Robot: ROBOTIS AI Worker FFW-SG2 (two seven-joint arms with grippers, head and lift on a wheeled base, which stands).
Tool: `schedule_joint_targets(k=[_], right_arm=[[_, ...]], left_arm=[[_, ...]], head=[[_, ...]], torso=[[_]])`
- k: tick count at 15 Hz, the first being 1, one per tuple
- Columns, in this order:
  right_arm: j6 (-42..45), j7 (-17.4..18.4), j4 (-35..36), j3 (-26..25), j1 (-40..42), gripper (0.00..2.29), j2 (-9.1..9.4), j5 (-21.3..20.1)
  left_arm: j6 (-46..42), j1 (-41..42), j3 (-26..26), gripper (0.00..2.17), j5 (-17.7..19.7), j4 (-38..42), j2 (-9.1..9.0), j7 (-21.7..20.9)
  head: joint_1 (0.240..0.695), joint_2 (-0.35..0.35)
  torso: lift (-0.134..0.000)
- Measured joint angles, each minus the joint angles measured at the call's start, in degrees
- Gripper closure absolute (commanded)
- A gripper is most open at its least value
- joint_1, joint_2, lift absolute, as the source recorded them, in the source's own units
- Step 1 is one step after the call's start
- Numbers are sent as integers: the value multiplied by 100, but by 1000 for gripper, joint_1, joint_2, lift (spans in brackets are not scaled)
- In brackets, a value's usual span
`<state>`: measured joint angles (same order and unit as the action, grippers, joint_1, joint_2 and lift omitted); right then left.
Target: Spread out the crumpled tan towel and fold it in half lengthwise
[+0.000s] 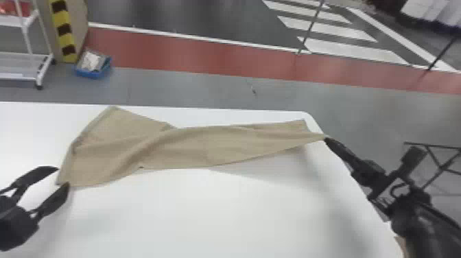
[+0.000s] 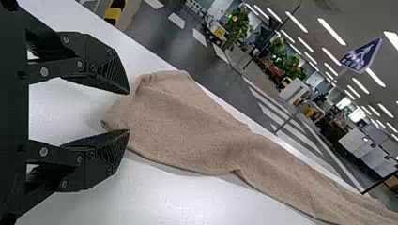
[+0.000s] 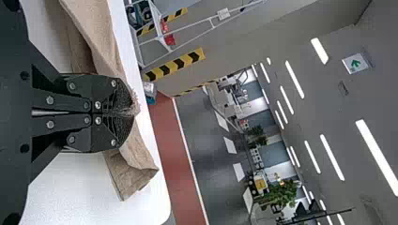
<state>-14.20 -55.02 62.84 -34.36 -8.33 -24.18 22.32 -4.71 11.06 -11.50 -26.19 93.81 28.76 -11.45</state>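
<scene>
Left end effector (image 2: 127,112): fingers apart around towel (image 1: 192,147) corner, unclamped; shallow bite could miss it. Right end effector (image 1: 326,138): clamped on the towel's far end, near worktop (image 1: 205,212) edge. Towel twisted mid-length; pulling taut may set creases. Distant blue sign (image 2: 360,57): lettering unreadable.

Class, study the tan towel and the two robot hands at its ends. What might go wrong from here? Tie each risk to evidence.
The left hand stands open around a towel corner; closing might catch too little cloth.

The right hand pinches only a small bit of the tan towel, so a hard pull could slip it free.

The towel lies twisted, with a diagonal fold; pulling its ends apart may tighten that twist rather than flatten it.
</scene>
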Motion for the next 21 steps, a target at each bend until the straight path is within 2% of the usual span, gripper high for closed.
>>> schedule_joint_targets(k=[9,14,15,16,20,21], right_arm=[[-121,0,43,-37,3,1511,-8,23],[-146,0,44,-62,11,1511,-20,43],[-151,0,44,-63,9,1511,-21,43],[-155,0,44,-63,8,1511,-21,43],[-151,-15,44,-63,7,1511,-33,60],[-150,-20,44,-63,9,1511,-34,63]], left_arm=[[21,109,48,684,-131,14,164,-32],[112,183,117,684,-90,221,183,-158],[175,193,146,684,6,306,183,-270],[258,203,226,684,253,414,183,-481],[1155,182,688,684,1629,761,121,-1150],[1546,159,738,684,1858,799,93,-1265]], head=[[695,-310],[695,-315],[695,-317],[695,-318],[695,-299],[695,-287]], torso=[[-124],[-124],[-124],[-124],[-124],[-124]])
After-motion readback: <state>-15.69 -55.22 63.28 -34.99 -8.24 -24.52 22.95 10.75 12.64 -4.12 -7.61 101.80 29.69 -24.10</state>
